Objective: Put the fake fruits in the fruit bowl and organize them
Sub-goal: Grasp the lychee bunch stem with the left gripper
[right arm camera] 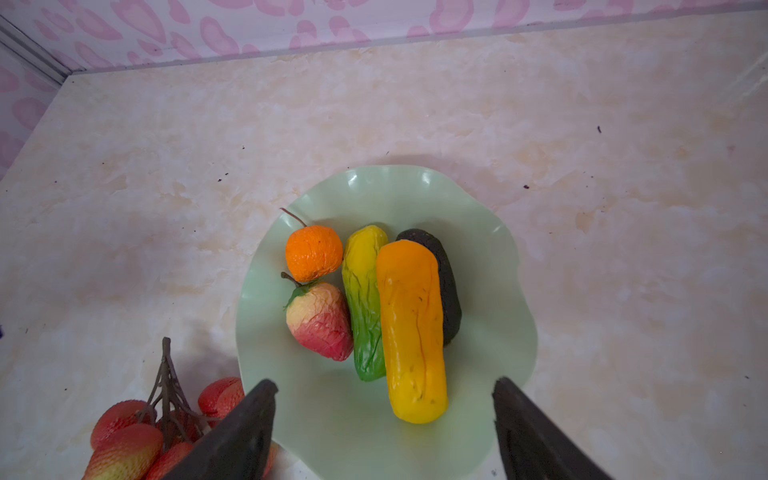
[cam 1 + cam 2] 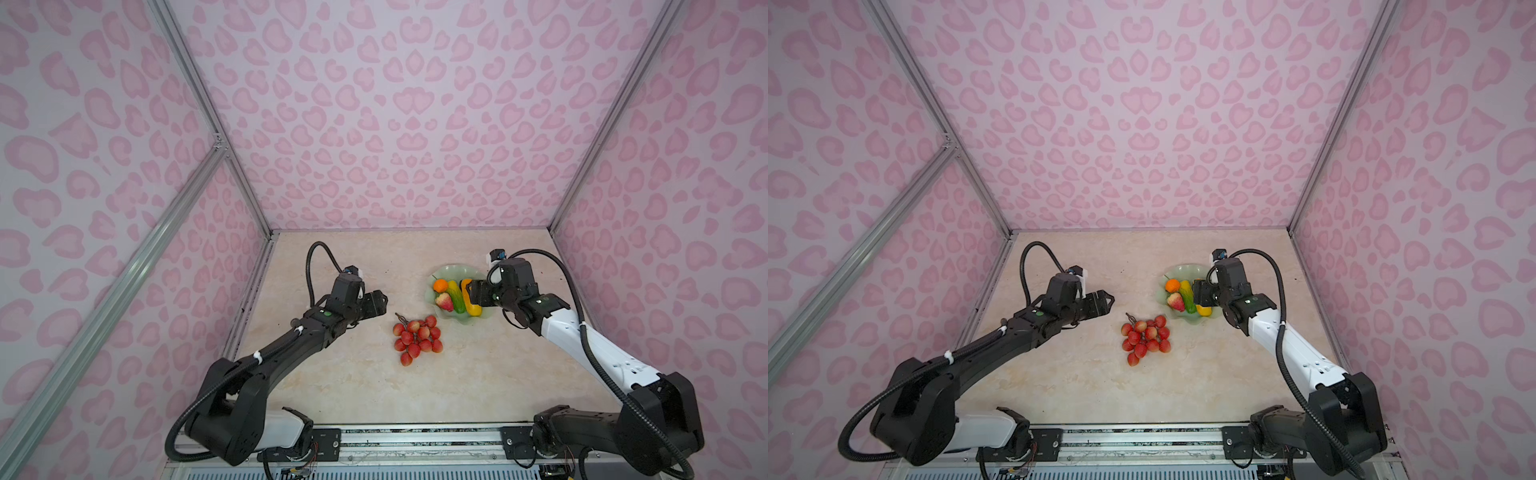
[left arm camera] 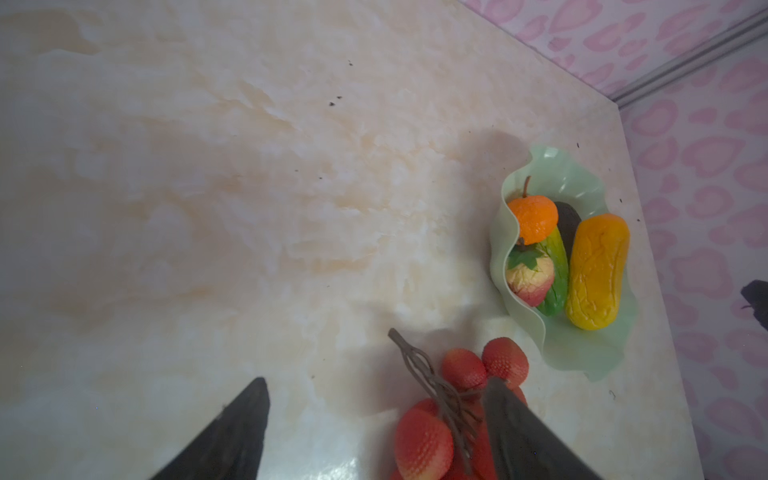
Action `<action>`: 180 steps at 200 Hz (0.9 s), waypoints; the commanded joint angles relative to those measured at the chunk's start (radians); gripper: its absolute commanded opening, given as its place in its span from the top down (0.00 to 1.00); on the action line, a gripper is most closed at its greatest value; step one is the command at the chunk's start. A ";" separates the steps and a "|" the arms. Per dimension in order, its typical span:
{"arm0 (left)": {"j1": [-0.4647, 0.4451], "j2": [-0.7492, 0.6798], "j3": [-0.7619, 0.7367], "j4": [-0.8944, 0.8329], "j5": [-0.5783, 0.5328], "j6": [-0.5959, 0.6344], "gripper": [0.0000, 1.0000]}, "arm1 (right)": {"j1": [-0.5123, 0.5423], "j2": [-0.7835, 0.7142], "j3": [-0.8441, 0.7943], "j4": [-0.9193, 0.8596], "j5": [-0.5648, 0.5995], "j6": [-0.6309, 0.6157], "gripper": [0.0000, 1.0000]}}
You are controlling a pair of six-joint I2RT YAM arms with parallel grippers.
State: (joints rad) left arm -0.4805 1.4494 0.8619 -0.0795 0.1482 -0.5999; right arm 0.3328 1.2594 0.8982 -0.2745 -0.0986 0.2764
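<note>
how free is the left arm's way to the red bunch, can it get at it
Probably yes. The bunch lies on bare table just in front of the left arm, whose jaws stand open; the bowl and right arm are off to one side, nothing between.

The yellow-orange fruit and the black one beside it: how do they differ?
The yellow-orange fruit is bright and glossy; the black fruit is dark and bumpy. The yellow-orange fruit looks longer and partly hides the black fruit. Both are oblong, side by side in the bowl.
</note>
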 commanded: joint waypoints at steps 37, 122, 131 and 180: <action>-0.118 0.313 0.202 -0.110 0.112 0.048 0.27 | -0.001 -0.094 -0.047 0.005 0.008 -0.001 0.15; -0.181 0.458 0.245 -0.101 0.121 0.006 0.40 | -0.005 -0.121 -0.069 0.028 0.009 0.004 0.13; -0.182 0.465 0.250 -0.101 0.124 0.001 0.45 | -0.006 -0.123 -0.071 0.026 0.012 0.004 0.13; -0.182 0.449 0.238 -0.105 0.118 -0.005 0.62 | -0.010 -0.125 -0.079 0.034 0.010 0.007 0.13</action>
State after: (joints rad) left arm -0.6613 1.9026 1.1088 -0.1337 0.2649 -0.5976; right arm 0.3241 1.1313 0.8253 -0.2722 -0.0959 0.2771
